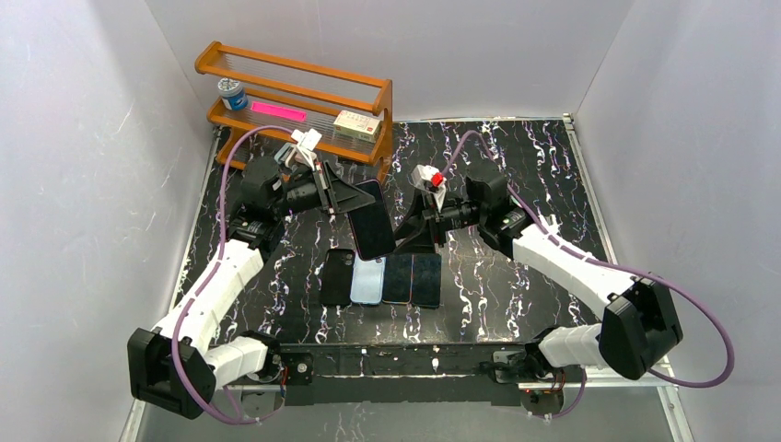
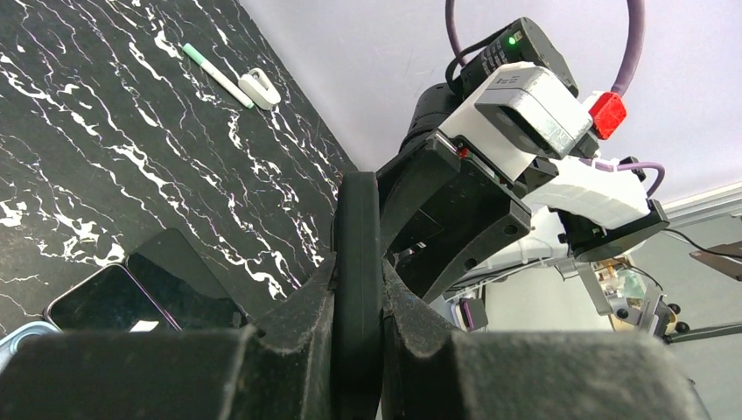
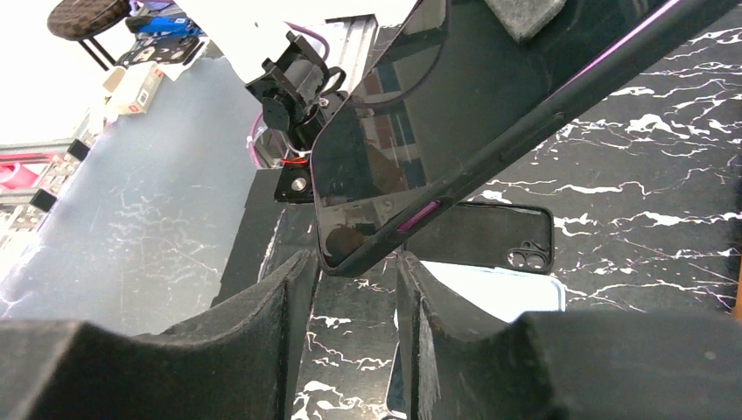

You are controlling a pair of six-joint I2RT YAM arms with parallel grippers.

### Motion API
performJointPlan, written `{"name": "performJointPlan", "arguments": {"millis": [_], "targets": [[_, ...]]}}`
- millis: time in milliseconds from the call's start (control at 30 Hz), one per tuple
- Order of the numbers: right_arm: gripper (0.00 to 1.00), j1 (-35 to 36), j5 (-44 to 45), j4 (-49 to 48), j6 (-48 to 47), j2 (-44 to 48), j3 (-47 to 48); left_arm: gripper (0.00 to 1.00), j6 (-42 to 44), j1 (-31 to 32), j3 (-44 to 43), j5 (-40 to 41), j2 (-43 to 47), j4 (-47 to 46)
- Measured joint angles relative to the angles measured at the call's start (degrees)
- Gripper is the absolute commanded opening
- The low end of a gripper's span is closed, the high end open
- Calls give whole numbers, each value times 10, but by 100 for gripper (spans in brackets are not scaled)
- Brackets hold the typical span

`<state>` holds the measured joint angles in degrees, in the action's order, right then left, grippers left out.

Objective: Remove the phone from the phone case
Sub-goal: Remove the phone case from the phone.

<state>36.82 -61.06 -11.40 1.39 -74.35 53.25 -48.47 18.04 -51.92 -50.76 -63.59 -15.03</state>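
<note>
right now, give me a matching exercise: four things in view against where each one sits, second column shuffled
Things:
1 cased phone
2 black case
3 pink strip
4 jar

Places:
a left end of the wooden rack shelf
b clamped in the left jaws, raised off the table
c lying flat on the table
d on the rack shelf, just right of the jar

Pairs: 1-b, 2-c, 3-d, 4-a

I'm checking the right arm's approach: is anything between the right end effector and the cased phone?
Nothing visible. The left end effector is shut on the cased phone, holding it off the table. The phone's corner sits at the open gap of the right end effector. The items on the table lie flat below.
</note>
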Motion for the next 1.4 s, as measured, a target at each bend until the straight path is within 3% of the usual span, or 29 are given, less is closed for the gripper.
{"name": "performJointPlan", "arguments": {"millis": [233,433,600,1000,1400], "targets": [[34,0,-31,7,1,-20,14,0,4,0,-11,-11,-8,0],[13,-1,-46,35,-16,-25,25,0,0,0,-14,-21,-9,-12],[1,-1,-50,58,-49,-26,39,0,-9,0,-14,-27,-9,-26],[1,5,-41,144,-167,-37,91,0,-52,-3,-14,-36,-18,-86],[1,41,84,207,-310,-57,120,0,-97,-8,-4,-55,-27,-121]]}}
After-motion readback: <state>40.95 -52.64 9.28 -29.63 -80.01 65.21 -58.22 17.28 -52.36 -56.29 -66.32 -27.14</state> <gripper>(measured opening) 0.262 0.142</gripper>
